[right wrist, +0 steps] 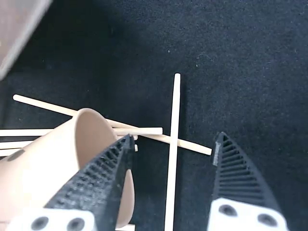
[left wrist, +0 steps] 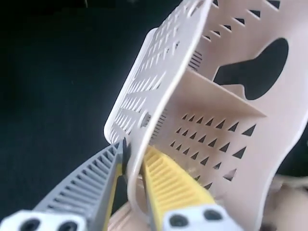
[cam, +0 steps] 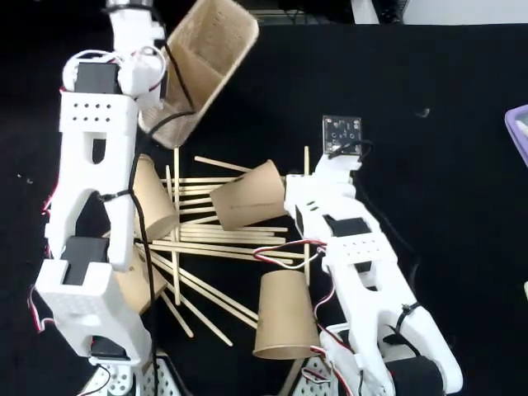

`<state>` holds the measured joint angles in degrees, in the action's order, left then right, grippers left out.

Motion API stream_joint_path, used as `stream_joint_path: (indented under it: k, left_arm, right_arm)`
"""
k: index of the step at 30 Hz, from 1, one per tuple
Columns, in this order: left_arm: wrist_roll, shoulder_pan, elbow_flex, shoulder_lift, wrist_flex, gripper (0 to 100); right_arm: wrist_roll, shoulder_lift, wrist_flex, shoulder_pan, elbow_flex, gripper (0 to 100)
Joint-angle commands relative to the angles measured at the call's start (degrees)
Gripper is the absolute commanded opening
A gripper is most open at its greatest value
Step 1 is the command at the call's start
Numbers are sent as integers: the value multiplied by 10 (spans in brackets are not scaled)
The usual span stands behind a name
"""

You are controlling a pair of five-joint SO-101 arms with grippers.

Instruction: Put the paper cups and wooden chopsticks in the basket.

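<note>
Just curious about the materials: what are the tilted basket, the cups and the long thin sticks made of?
The basket is probably moulded plastic: pale beige, smooth, with thin walls pierced by regular triangular holes. The paper cups look tan and matte, likely thin-walled kraft paper. The chopsticks are pale, matte, straight sticks, seemingly wood or bamboo; any grain is too fine to see.

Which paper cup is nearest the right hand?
The middle cup, on its side across the chopsticks, its rim beside the right hand. The front cup and the left-arm cup are farther.
</note>
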<state>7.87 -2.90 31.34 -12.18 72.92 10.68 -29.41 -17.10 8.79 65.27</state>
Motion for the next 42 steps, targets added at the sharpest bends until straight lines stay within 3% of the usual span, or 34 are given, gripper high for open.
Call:
stream_joint_path:
  k: [1,5,11,20,24,31,36,37,42]
  left_arm:
    - [43,7,14,0,24,41]
    - [46,0,22,0,37,65]
    - [39,-7,75,-5,85,258]
    - [-121,-7,108,-5,101,268]
    - [-161,-7,87,-20,106,268]
    - [-164,-28,78,-69,95,255]
    - [-164,-41,79,-53,96,19]
    - [-164,-44,79,-44,96,55]
    - [-132,-40,93,-11,91,28]
  right_arm:
    - [-1,2,11,6,-13,269]
    - [-1,2,11,7,-13,269]
    - [-1,2,11,7,-13,269]
    - [-1,2,11,7,-13,269]
    - [-1,2,11,7,-13,269]
    - [-1,2,11,7,-13,269]
    - [-1,2,11,7,-14,269]
    - [-1,2,11,7,-14,269]
    - [-1,2,11,7,-14,269]
